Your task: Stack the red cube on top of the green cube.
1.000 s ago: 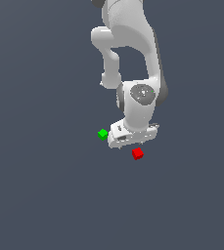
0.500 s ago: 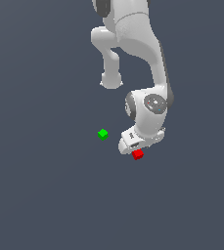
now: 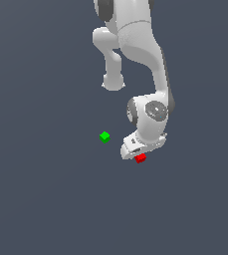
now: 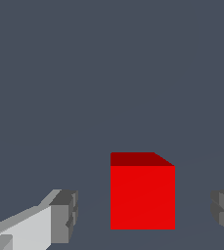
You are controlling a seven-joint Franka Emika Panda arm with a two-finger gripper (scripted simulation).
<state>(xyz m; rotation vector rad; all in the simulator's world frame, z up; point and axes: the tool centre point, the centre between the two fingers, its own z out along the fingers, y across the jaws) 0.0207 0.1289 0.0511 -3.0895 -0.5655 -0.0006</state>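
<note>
The red cube (image 3: 140,158) lies on the dark grey floor, just under the white gripper (image 3: 141,153). In the wrist view the red cube (image 4: 142,197) sits between the two grey fingertips (image 4: 64,216), with a clear gap on each side. The gripper (image 4: 145,215) is open and touches nothing. The green cube (image 3: 104,136) lies apart on the floor, toward the exterior view's left of the gripper and a little farther back. It is out of the wrist view.
The white arm (image 3: 135,45) rises above the gripper, with its base post (image 3: 113,79) behind the cubes. The floor (image 3: 46,199) is plain dark grey.
The gripper has come down over the red cube and shifted slightly to the exterior view's right. Both cubes stay where they were.
</note>
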